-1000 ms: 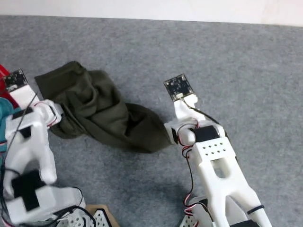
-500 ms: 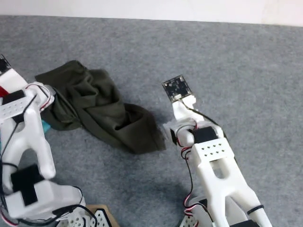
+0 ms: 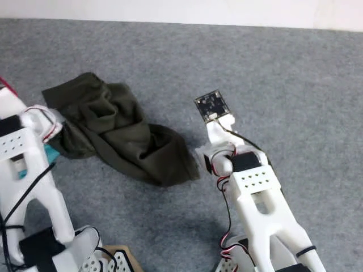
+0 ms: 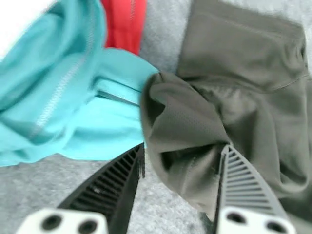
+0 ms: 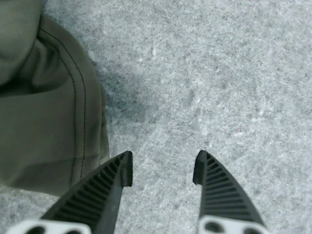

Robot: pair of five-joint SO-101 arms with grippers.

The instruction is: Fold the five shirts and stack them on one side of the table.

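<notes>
The green shirt [image 3: 122, 133] lies crumpled on the grey worktop [image 3: 283, 85] between the arms. The left gripper [image 4: 183, 146] is spread wide around a bunched fold beside the teal shirt [image 4: 58, 97], likely ready to pinch it. The right gripper [image 5: 164, 155], only partly open, hovers just beside the opposite hem, probably to help spread the shirt.

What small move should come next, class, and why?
Probably close the left pincer: it stands open with a bunched fold of the olive shirt between its fingers. The right pincer is open over the grey table beside the shirt's hem, gripping nothing.
</notes>
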